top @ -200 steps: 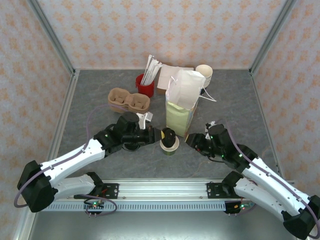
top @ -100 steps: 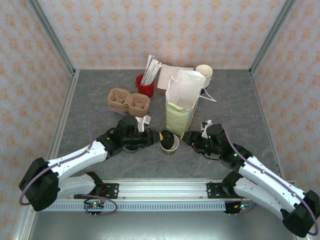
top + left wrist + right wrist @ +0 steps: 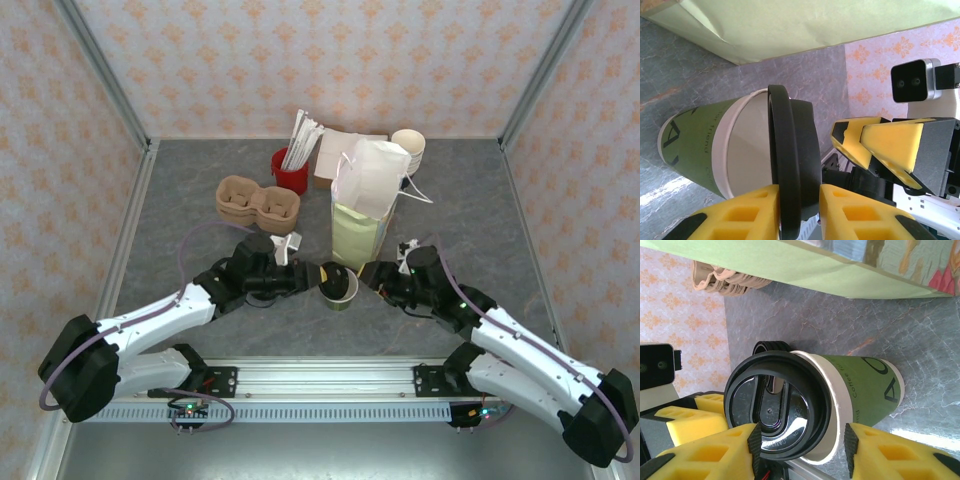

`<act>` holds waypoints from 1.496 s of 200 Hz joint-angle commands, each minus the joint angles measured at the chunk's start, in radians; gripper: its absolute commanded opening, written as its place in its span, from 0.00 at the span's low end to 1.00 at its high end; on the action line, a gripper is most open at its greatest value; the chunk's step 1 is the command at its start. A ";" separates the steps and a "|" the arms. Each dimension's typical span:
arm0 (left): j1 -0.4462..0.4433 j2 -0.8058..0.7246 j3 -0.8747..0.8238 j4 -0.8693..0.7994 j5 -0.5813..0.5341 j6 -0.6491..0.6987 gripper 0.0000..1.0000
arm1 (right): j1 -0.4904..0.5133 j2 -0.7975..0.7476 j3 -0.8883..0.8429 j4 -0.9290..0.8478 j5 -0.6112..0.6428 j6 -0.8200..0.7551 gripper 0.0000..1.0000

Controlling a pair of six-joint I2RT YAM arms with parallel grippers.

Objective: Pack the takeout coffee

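Grey tabletop [image 3: 480,200]: takeout coffee [image 3: 700,145] stands at the paper bag's [image 3: 362,235] 6 o'clock; left claw [image 3: 797,192] pinches its lid [image 3: 790,140], probably seating it; right claw [image 3: 800,432] spread alongside.

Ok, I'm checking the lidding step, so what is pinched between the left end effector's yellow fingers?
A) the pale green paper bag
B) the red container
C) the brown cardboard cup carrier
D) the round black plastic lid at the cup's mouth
D: in the left wrist view the round black plastic lid stands edge-on in the left end effector, against the mouth of the olive-green paper cup.
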State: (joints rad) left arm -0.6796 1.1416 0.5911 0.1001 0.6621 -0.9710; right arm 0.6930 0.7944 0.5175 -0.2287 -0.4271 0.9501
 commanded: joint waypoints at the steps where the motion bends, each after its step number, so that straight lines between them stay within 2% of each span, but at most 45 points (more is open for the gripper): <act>1: 0.009 -0.005 -0.014 0.001 -0.012 0.017 0.28 | 0.003 0.007 -0.011 0.037 0.000 -0.005 0.49; 108: 0.008 0.043 -0.010 -0.062 -0.035 0.075 0.32 | 0.002 0.085 -0.014 0.087 -0.021 -0.011 0.54; 198: -0.001 0.069 -0.012 -0.010 -0.018 0.071 0.34 | 0.004 0.118 -0.006 0.095 -0.025 -0.020 0.55; 219: -0.009 0.061 0.009 -0.046 -0.025 0.091 0.39 | 0.003 0.120 0.001 0.064 -0.015 -0.036 0.55; 246: -0.018 0.055 0.055 -0.137 -0.050 0.140 0.51 | 0.005 0.121 0.017 0.032 -0.022 -0.067 0.57; 276: -0.024 0.057 0.076 -0.152 -0.052 0.150 0.63 | 0.008 0.126 0.030 0.028 -0.032 -0.081 0.59; 299: -0.026 0.071 0.107 -0.178 -0.046 0.172 0.65 | 0.011 0.133 0.036 0.029 -0.041 -0.085 0.61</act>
State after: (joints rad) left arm -0.6987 1.2072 0.6456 -0.0277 0.6346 -0.8429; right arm 0.6952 0.9226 0.5171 -0.1871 -0.4553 0.8928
